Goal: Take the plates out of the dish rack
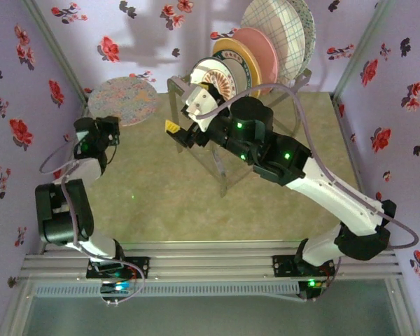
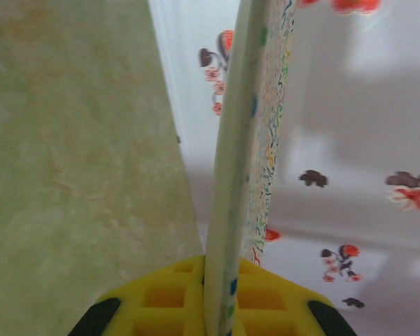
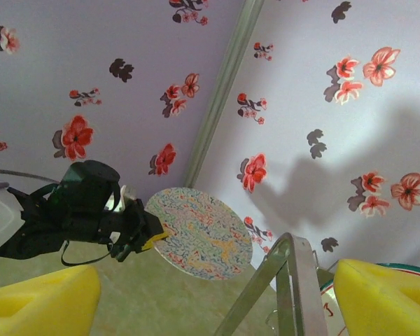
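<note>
Left claw (image 1: 106,133) clenched on the rim of the speckled plate (image 1: 122,100), well left of the dish rack (image 1: 222,183). Right claw (image 1: 184,113) released, fingers spread, at the rack's left end. The other plates (image 1: 255,49) stand slotted in the rack.

lone plate (image 1: 122,100) far-left by back wall (image 1: 161,28), dish rack (image 1: 220,178) ctr-right w/ plates (image 1: 259,49) in it

Rack's rear plates cropped above; right arm (image 1: 329,185) half-hides dish rack (image 1: 222,180).
</note>
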